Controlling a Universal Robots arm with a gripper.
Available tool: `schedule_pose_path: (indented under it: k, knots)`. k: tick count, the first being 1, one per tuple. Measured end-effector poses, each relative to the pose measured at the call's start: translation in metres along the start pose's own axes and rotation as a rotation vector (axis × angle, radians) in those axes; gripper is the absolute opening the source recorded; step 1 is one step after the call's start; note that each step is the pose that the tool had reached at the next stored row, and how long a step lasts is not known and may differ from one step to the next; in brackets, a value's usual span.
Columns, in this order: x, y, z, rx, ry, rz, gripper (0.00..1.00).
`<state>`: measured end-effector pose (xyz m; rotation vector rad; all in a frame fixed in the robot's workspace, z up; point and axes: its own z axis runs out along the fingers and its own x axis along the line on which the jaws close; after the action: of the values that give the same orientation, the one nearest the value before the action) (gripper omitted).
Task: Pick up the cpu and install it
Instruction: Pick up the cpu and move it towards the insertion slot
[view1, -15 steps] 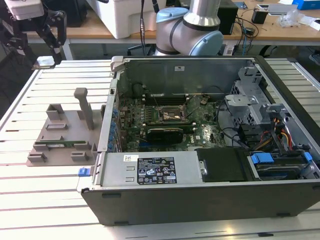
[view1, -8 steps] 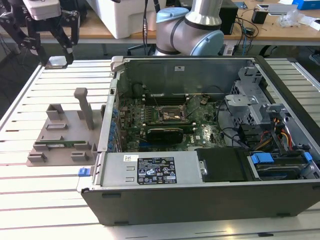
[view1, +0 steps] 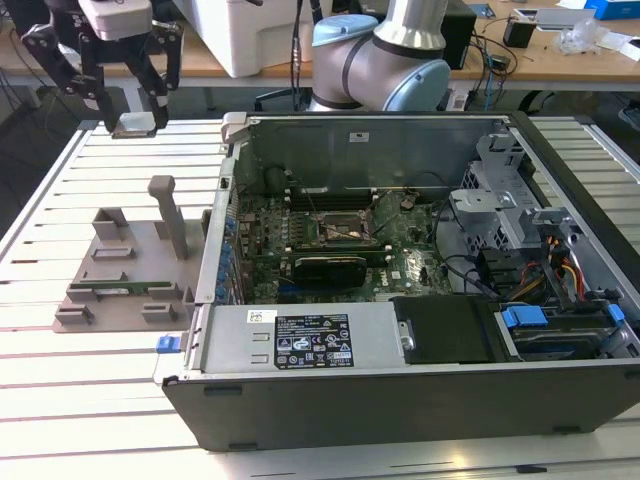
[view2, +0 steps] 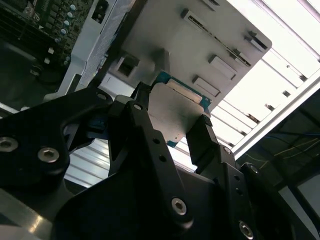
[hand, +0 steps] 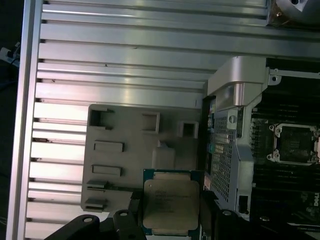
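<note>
The cpu (view1: 133, 124), a flat square chip with a silver-grey metal top, hangs in the air at the exterior view's far left. My gripper (view1: 133, 118) is shut on it, well above the slatted table. In the first wrist view the cpu (hand: 171, 205) sits between the black fingers (hand: 207, 212), over the grey holder tray (hand: 125, 150). In the second wrist view the cpu (view2: 175, 112) is clamped by its edges. The open socket (view1: 340, 228) lies on the motherboard inside the computer case, to the exterior view's right of my gripper; the first wrist view also has the socket (hand: 295, 145).
The open computer case (view1: 400, 300) has tall metal walls, a black card (view1: 325, 266), cables and drive bays. The grey holder tray (view1: 125, 270) carries an upright post (view1: 172, 215). The arm's base (view1: 380, 55) stands behind the case.
</note>
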<state>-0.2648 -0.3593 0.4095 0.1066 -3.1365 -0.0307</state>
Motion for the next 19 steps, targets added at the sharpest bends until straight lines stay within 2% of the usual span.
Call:
schedule_pose_path:
  k: [3, 7, 19]
  knots:
    - [-0.0117, -0.0006, 0.0004, 0.0016, 0.0000, 0.000, 0.54]
    - [-0.0212, -0.0010, 0.0007, 0.0031, 0.0002, 0.000, 0.54]
    - [-0.0422, -0.0003, 0.0045, 0.0085, 0.0005, 0.000, 0.54]
